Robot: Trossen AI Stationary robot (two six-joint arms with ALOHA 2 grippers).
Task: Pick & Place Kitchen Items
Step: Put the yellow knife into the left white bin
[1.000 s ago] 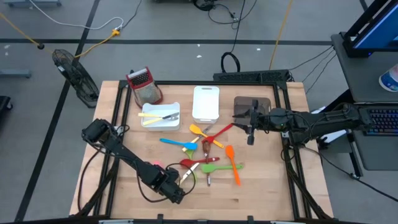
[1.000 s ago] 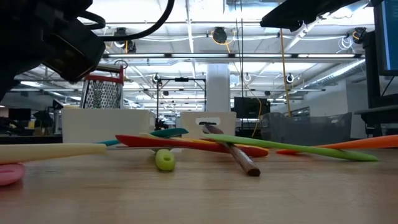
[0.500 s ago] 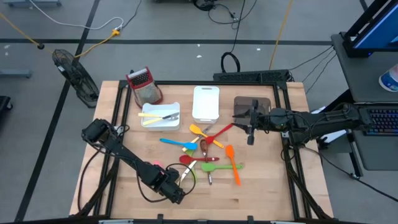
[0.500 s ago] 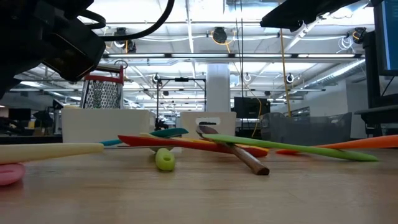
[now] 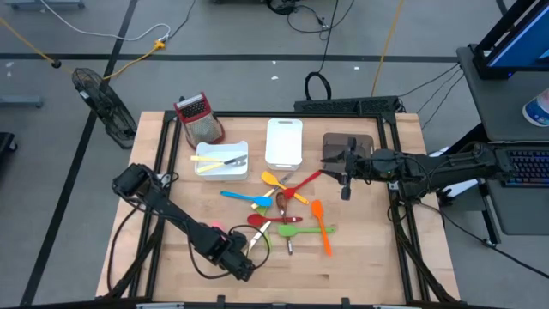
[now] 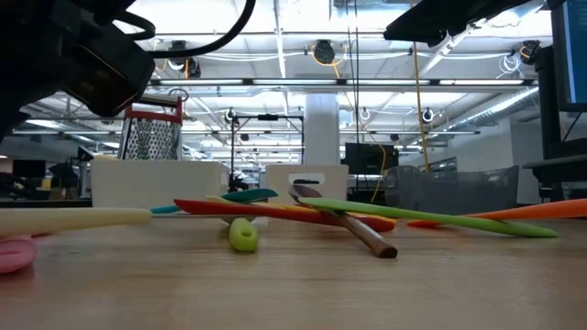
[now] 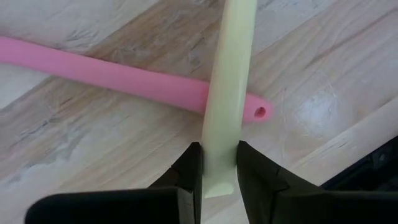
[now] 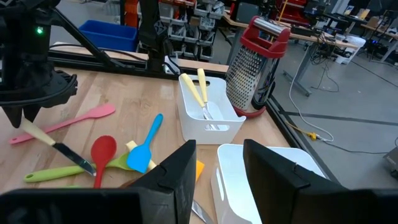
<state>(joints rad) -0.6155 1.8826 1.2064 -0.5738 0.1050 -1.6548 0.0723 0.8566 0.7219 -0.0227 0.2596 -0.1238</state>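
My left gripper (image 5: 250, 247) is near the table's front, left of the utensil pile, shut on a cream-handled utensil (image 5: 262, 232). The left wrist view shows that handle (image 7: 225, 93) crossing over a pink utensil (image 7: 112, 76) that lies flat on the wood. The right wrist view shows the cream handle (image 8: 38, 134) running into a dark blade under a red spoon (image 8: 102, 151). Red, orange, green, blue and yellow utensils (image 5: 292, 210) lie in a loose pile at mid-table. My right gripper (image 5: 345, 178) is open and empty over the brown tray (image 5: 350, 142). My left gripper pinches the free end of the cream handle (image 7: 219, 163) between its two fingers (image 7: 189, 171), one on each side. The fingers come from above, slanting down, in line with the handle. The handle passes above the pink utensil; its far end reaches into the pile.
A white tray (image 5: 221, 160) with two yellow utensils stands at the back left, a second white tray (image 5: 284, 142) beside it. A red-topped metal grater (image 5: 199, 118) stands at the far left corner. Bare wood lies along the near edge.
In the low view a brown slim stick in the pile has turned, its near end sliding a little toward the table's near right. The cream handle and the pink utensil have shifted slightly toward the left. My right arm has kept still.
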